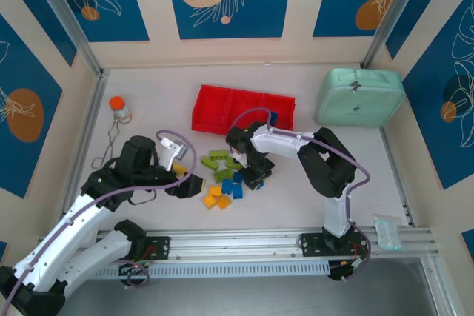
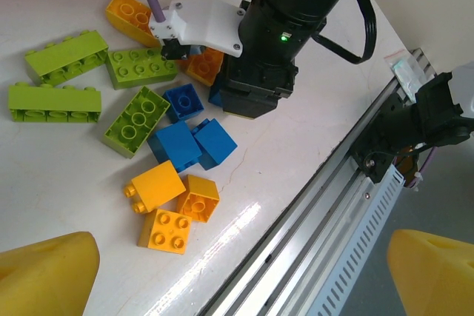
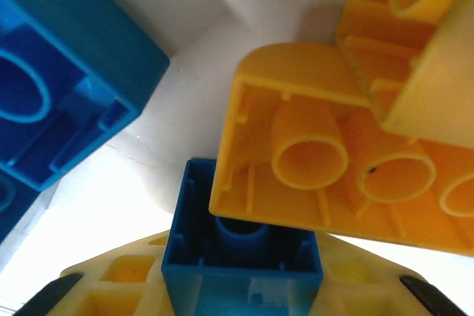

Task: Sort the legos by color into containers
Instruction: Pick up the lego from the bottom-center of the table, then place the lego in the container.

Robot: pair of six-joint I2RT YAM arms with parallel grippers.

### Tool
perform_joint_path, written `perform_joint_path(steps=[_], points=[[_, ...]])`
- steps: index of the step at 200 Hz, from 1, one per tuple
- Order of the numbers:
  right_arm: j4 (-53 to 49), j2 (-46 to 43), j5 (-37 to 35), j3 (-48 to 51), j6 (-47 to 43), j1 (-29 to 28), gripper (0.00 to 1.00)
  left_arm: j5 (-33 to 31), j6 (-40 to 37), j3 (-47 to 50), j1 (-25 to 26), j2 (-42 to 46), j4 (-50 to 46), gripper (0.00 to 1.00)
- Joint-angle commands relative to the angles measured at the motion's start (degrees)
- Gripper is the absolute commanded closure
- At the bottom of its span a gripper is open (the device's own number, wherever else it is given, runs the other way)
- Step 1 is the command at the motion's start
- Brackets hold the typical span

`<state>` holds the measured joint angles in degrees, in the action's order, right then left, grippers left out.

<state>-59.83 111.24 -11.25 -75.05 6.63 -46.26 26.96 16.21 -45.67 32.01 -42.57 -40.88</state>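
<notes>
well, the right gripper (image 3: 244, 283) is clamped on a small blue brick (image 3: 241, 246), fingers pressed to its two opposite sides. the brick is squarish, with no clear long axis. its hollow underside faces sideways into the wrist camera and its studs point away from it. it sits low in the pile, just in front of the red tray (image 1: 211, 101). an orange brick (image 3: 333, 160) lies against it, also hollow side toward the camera, and a larger blue one (image 3: 52, 94) is just beside.

the left gripper (image 2: 237, 283) hovers at the near left edge of the pile with its yellow fingertips (image 2: 44, 275) spread wide and nothing between them.

from the left wrist view, the loose bricks on the table count out so:
- four green bricks (image 2: 137, 120). two are long ones lying roughly parallel, with their long axes running left to right. two are shorter, and one of those is turned on a diagonal.
- five orange bricks (image 2: 155, 186). three are bunched nearest the rail.
- three blue bricks (image 2: 174, 146) in a tight group beside the right gripper (image 2: 248, 98).

the tray has three compartments in a row. the left and middle ones show bare red floor. in the right one a small blue piece (image 1: 274, 118) shows beside the arm, though i cannot tell how many bricks it is.
</notes>
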Motion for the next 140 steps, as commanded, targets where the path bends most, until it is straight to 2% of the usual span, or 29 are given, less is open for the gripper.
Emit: perform_joint_path(steps=[1, 14, 40, 70, 100, 140], points=[[-2.49, -1.22, -2.27, -0.28, 0.7, -1.14, 0.76, -0.28, 0.04, 0.25, -0.24, 0.32, 0.47, 0.01], [-3.43, -3.52, -1.54, -0.71, 1.48, -1.46, 0.79, -2.18, -0.11, -0.3, -0.28, 0.35, -0.61, 0.01], [-2.71, -11.0, 1.41, -1.94, 1.88, -0.49, 0.8, -4.02, -0.2, -0.56, -0.28, 1.03, -1.29, 0.01], [-1.75, -16.52, 5.09, -7.01, 2.51, 6.15, 0.79, -4.33, -0.08, -0.47, -0.22, 1.67, -1.3, 0.01], [-0.55, -15.76, 6.87, -14.04, 6.24, 15.59, 0.79, -7.84, 0.25, -0.89, -0.28, 1.91, -2.48, 0.01], [-0.19, -9.41, 6.86, -22.72, 9.3, 22.9, 0.79, -9.66, 0.58, -1.09, -0.25, 2.13, -3.15, 0.01]])
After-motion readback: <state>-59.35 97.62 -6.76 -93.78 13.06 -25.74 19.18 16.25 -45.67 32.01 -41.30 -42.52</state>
